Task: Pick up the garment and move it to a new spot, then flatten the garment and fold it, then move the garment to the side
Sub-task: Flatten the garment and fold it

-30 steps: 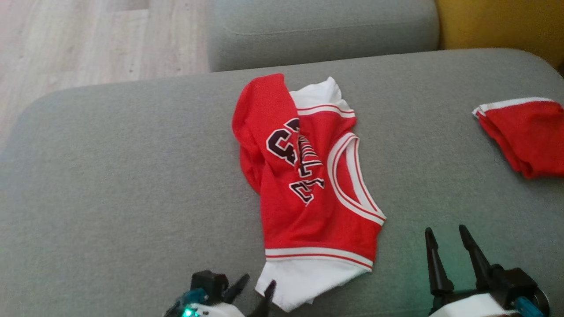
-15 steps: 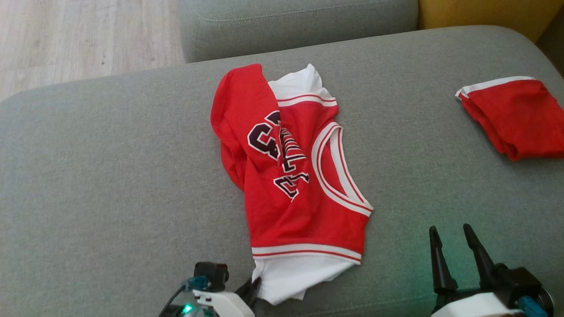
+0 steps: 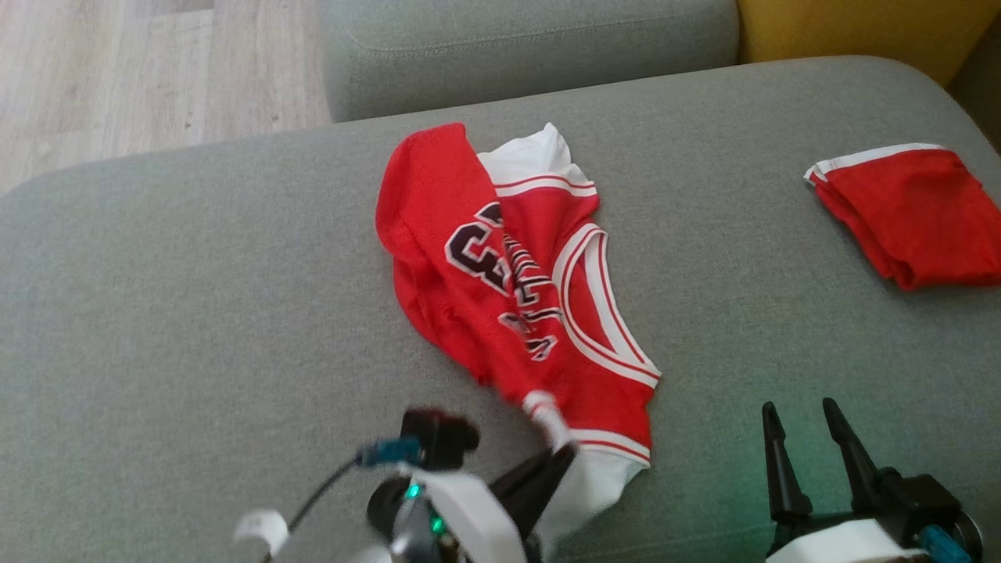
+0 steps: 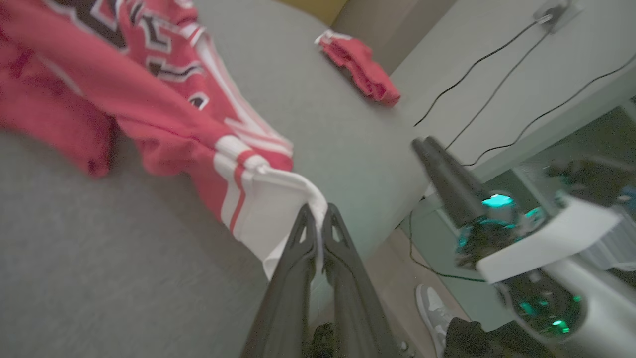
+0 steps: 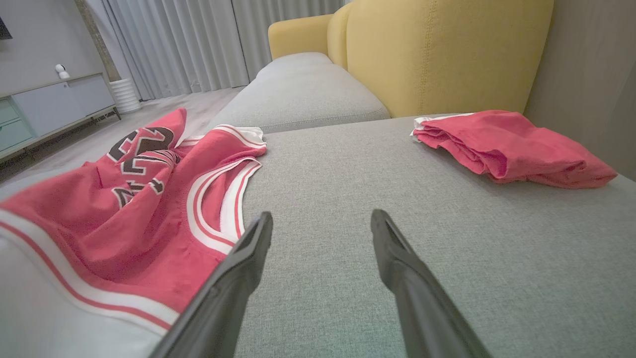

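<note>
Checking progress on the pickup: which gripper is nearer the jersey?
Left. The left gripper is shut on the white hem of the jersey; the right gripper hangs open over the sofa, apart from it.

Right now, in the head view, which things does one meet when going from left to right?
wooden floor → red jersey → folded red garment

One jersey (image 3: 461,203), one folded red garment (image 3: 915,211), two pincers (image 4: 316,214) (image 5: 321,219), two grey cushions (image 3: 195,313) (image 3: 532,47).
</note>
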